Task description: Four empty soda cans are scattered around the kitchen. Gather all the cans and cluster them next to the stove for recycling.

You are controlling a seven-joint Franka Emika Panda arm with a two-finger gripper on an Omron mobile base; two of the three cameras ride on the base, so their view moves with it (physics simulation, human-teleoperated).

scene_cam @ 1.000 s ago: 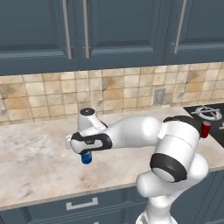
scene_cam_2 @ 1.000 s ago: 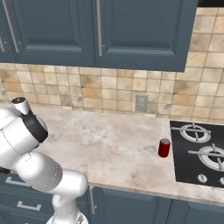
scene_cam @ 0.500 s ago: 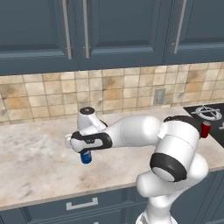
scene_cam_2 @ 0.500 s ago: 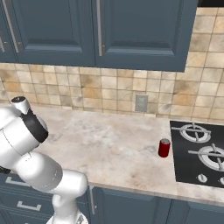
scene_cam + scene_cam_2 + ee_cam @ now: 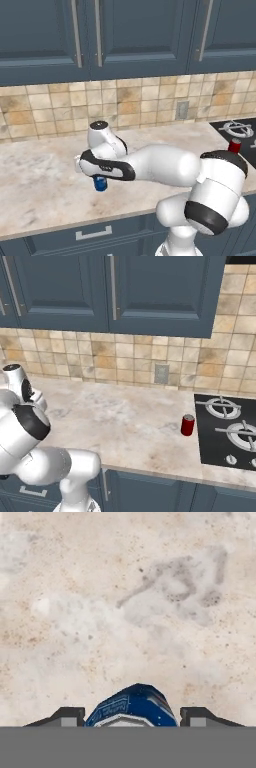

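Since the picture a second earlier, the hand has stayed over the left part of the counter (image 5: 40,170) and neither can has moved; the visible change is in the arm, whose elbow and upper links have shifted. In the hand view the fingers now sit just beside the two flanks of the blue can (image 5: 132,708), pinching it. In the left base view that blue can (image 5: 100,184) stands under the hand, near the counter's front edge. Far to the right, the red can (image 5: 187,425) stands upright on the counter just beside the left edge of the stove (image 5: 240,456), well apart from the blue one.
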